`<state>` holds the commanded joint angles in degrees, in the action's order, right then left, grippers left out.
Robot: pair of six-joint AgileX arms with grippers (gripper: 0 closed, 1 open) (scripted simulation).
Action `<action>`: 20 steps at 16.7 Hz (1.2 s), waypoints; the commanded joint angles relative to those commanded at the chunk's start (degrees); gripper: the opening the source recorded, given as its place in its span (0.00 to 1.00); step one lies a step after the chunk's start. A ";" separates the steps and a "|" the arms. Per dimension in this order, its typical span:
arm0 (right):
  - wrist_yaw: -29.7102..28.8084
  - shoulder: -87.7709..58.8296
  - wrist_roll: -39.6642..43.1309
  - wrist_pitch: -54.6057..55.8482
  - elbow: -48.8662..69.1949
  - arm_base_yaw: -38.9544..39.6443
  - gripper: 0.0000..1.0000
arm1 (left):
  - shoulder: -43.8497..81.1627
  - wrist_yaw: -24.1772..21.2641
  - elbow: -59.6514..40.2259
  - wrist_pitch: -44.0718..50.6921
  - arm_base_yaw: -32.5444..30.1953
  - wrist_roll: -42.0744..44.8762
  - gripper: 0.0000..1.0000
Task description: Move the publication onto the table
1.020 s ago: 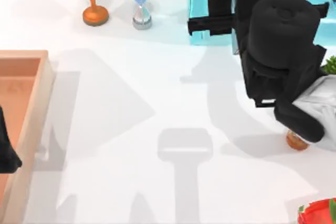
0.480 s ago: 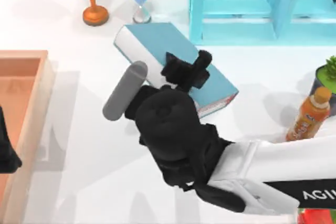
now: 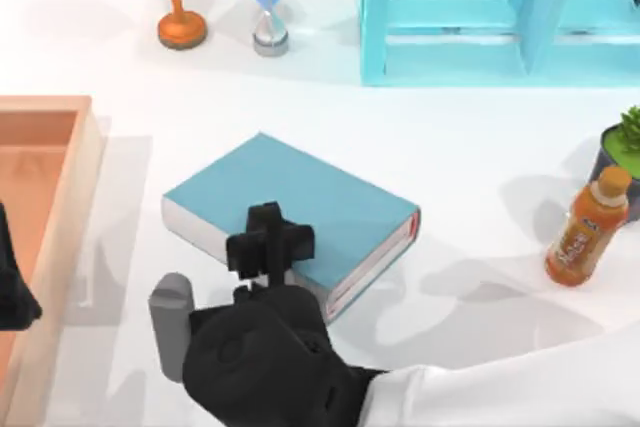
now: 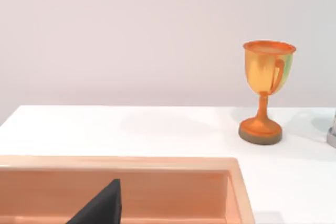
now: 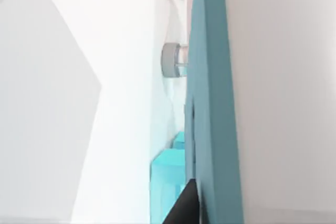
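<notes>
My right gripper (image 3: pixel 268 244) is clamped on the book (image 3: pixel 300 209), low centre of frame above the table (image 3: pixel 480 147); I'd make sure it lies flat, then release gently

Bright even light over my white table (image 3: pixel 480 147), soft grey shadows beside the book (image 3: pixel 290 212) and bottle (image 3: pixel 583 230), no glare, my wrist views equally bright, edges undistorted

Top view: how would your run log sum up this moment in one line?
right gripper: shut on book | book: over table, centre | left gripper: parked, tray
</notes>
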<state>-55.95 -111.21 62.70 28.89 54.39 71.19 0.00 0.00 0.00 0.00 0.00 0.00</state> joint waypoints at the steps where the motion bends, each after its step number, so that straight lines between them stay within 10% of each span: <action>1: 0.00 0.00 0.00 0.00 0.00 0.00 0.00 | 0.00 0.00 0.00 0.00 0.00 0.00 1.00; 20: -0.61 -4.23 -0.87 5.12 -1.74 0.46 0.00 | 0.00 0.00 0.00 0.00 0.00 0.00 1.00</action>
<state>-56.56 -115.44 61.83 34.01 52.65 71.65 0.00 0.00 0.00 0.00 0.00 0.00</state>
